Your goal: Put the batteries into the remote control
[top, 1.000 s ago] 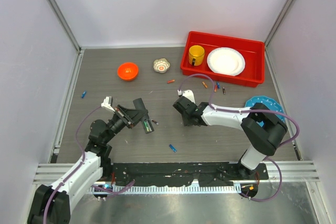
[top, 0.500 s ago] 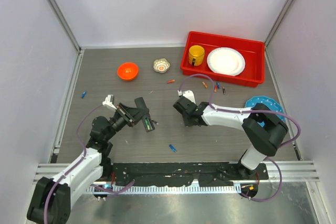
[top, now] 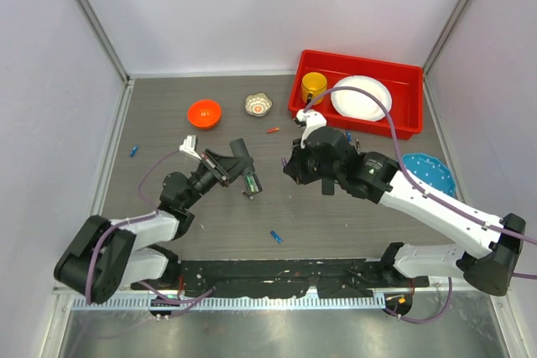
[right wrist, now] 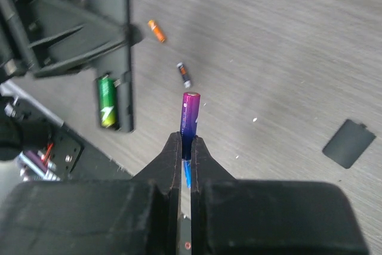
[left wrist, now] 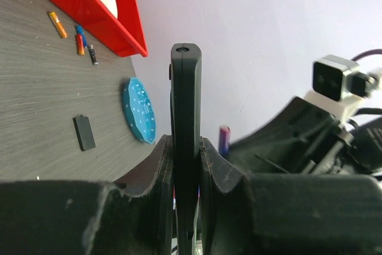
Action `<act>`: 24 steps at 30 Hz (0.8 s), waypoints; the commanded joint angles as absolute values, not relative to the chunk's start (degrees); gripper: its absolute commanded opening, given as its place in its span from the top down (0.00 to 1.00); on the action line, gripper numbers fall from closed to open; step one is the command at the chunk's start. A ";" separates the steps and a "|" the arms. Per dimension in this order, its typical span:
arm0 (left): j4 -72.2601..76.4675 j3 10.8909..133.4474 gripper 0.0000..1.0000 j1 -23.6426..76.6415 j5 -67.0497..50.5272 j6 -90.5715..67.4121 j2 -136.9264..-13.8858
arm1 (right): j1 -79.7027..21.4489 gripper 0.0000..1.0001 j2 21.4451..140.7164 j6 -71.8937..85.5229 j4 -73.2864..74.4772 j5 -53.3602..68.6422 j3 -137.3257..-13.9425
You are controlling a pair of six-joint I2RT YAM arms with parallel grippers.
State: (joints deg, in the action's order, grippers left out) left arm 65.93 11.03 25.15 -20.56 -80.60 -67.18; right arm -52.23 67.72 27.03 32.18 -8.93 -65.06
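My left gripper (top: 242, 175) is shut on the remote control (top: 249, 183), a slim black bar held above the table. In the left wrist view the remote control (left wrist: 185, 100) stands edge-on between the jaws of the left gripper (left wrist: 186, 143). Its open slot holds a green battery (right wrist: 107, 108). My right gripper (right wrist: 187, 143) is shut on a purple battery (right wrist: 190, 114), raised just right of the remote; the same purple battery (left wrist: 224, 140) shows past the remote. From above, the right gripper (top: 294, 168) hangs close to the remote's end.
Loose batteries lie about: blue (top: 275, 236), blue (top: 133, 151), orange (top: 273, 130), several (top: 344, 136) by the red tray (top: 377, 127) with mug (top: 315, 87) and plate (top: 361, 96). A black cover (right wrist: 349, 143), orange bowl (top: 204, 112), small bowl (top: 258, 105) and teal plate (top: 428, 173) sit around.
The right gripper closed on the purple battery and lifted off the table. The left gripper carried the remote right and farther out, toward the right gripper.
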 commanded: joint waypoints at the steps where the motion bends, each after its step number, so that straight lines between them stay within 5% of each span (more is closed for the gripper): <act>1: 86.99 13.53 1.00 26.28 -19.51 -82.26 -75.64 | -53.52 0.99 69.60 25.23 40.51 -0.80 -69.42; 12: 88.59 13.89 1.00 28.65 -18.11 -79.81 -77.52 | -54.67 0.99 75.85 27.33 41.58 13.26 -72.51; 24: 88.42 11.60 1.00 29.00 -17.40 -79.10 -75.76 | -54.75 0.99 79.27 31.37 37.54 14.33 -73.48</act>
